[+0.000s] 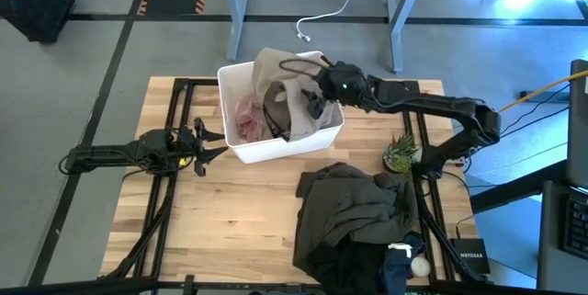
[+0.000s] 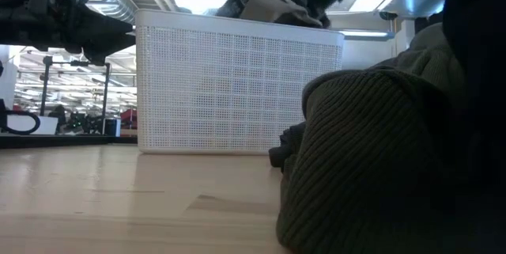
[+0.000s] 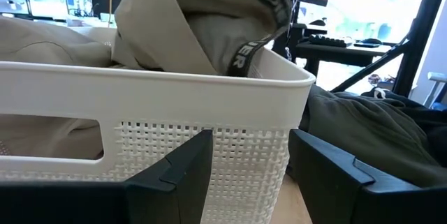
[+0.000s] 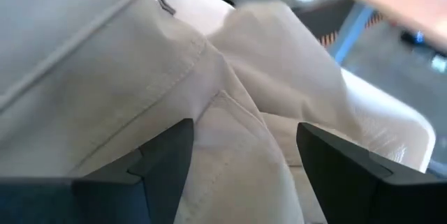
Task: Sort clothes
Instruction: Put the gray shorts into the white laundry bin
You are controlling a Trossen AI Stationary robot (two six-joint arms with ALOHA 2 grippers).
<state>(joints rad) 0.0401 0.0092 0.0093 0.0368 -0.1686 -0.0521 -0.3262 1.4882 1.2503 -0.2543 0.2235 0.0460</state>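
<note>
A white plastic bin (image 1: 266, 153) stands on the table's far middle. In it lie a pale pink garment (image 1: 248, 120) and a beige-khaki garment (image 1: 280, 74) that drapes over the bin's far rim, with a dark lettered waistband (image 3: 269, 8) across it. My right gripper (image 1: 317, 88) is open just above the beige cloth (image 4: 140, 56). My left gripper (image 1: 213, 141) is open and empty, level with the bin's left wall (image 3: 140, 133). A dark olive-brown garment (image 1: 349, 208), a black one (image 1: 349, 267) and a small navy one (image 1: 401, 263) lie piled at the near right. My right gripper has its open fingers (image 4: 160, 158) over the beige garment's folds in the bin, coming from above. I cannot tell whether they touch the cloth. My left gripper touches nothing.
A small green spiky plant (image 1: 400, 153) stands right of the bin, beside the right arm. The olive pile (image 2: 371, 151) fills the near right of the table. Bare wood shows at the near left (image 1: 230, 221). Black frame rails (image 1: 170, 203) run along the tabletop.
</note>
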